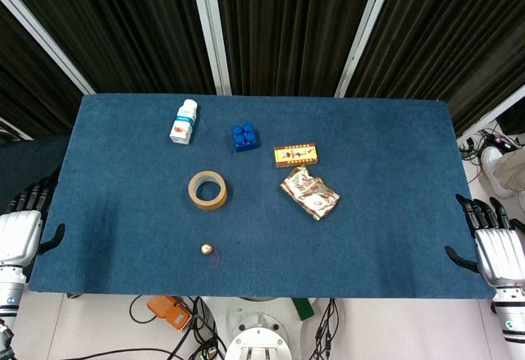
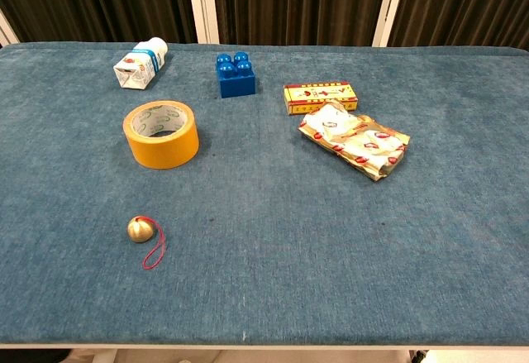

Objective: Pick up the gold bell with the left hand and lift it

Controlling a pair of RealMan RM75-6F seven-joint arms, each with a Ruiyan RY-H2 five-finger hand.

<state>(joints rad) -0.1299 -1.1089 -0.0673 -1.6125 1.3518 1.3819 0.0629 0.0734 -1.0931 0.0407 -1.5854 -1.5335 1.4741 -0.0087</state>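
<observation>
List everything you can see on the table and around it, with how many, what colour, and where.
gold bell: one, gold with a red cord, near front left
tape roll: one, yellow-brown, left of centre
milk carton: one, white, far left, lying on its side
building block: one, blue, far centre
small box: one, yellow and red, right of the block
foil packet: one, silver and red, in front of the box
table: one, blue cloth
left hand: one, black and white, off the left edge, holds nothing
right hand: one, off the right edge, holds nothing

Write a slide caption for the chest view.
Gold bell with red cord lies untouched near the table's front edge, tape roll behind it.
</observation>
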